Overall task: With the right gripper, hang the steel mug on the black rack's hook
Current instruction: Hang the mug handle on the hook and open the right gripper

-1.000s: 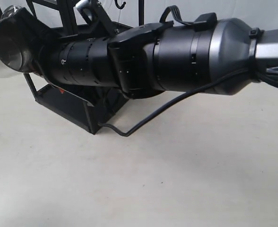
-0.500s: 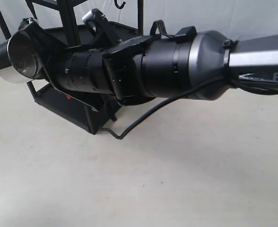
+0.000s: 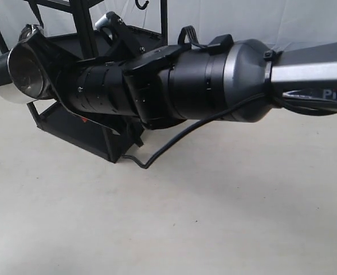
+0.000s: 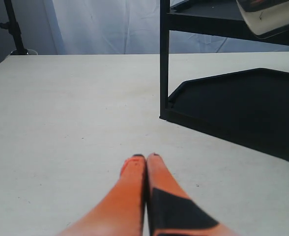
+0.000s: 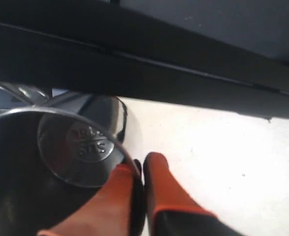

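The steel mug (image 3: 14, 75) hangs in the air at the left of the exterior view, open mouth facing the camera, in front of the black rack (image 3: 79, 129). My right gripper (image 3: 38, 43) is shut on the mug's rim. In the right wrist view the orange fingertips (image 5: 143, 164) pinch the thin rim, with the mug's inside (image 5: 61, 152) beside them and a rack shelf edge (image 5: 159, 69) just above. A small hook (image 3: 141, 4) shows at the top edge, up and right of the mug. My left gripper (image 4: 146, 158) is shut and empty above the table.
The thick right arm (image 3: 214, 80) and its looping black cable (image 3: 174, 140) hide much of the rack. In the left wrist view a rack post (image 4: 164, 59) and the lower tray shelf (image 4: 243, 108) stand close ahead, with the mug's shiny underside (image 4: 270, 17) above. Pale table (image 3: 185, 217) spreads in front.
The right arm has carried the mug a little lower and further from the exterior camera, toward the rack. Most of that came early; the last half second shows only a slight shift.
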Robot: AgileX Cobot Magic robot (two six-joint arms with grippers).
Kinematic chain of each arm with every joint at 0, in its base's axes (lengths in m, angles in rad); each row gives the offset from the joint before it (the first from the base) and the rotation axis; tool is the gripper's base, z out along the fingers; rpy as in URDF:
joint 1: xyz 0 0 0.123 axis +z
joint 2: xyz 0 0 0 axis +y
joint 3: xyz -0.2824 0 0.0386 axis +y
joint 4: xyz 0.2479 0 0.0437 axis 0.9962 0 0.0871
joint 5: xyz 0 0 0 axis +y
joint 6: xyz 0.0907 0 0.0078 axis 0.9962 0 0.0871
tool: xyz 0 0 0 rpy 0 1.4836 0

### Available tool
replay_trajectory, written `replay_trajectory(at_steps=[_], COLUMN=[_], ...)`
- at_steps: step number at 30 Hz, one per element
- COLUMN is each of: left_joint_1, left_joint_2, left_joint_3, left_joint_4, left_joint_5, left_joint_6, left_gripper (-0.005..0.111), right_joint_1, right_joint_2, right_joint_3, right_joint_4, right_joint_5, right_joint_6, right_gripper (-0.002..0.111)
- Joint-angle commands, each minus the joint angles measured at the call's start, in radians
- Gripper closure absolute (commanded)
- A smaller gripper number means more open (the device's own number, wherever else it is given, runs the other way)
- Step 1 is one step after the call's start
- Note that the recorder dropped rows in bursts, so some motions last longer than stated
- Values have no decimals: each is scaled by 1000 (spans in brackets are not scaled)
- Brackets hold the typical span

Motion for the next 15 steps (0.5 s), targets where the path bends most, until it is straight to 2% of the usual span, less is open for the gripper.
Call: replay_trajectory(at_steps=[1, 2, 6, 15], left_joint_1=[-5, -5, -5, -5], left_joint_2=[4, 4, 4, 4], left_joint_3=[-2, -2, -2, -2], left_joint_4=[0, 0, 0, 0], left_joint_5=[-14, -14, -14, -14], left_joint_6=[-5, -5, -5, -5], left_gripper=[107, 107, 107, 107], right_joint_1=[-1, -1, -1, -1], right_joint_2=[11, 11, 11, -26], right_joint_3=[5, 5, 5, 5], right_joint_4=[-41, -44, -52, -77], right_joint_5=[25, 37, 47, 38], right_joint_6=[-7, -7, -7, -42], right_gripper=[84, 77, 63, 61])
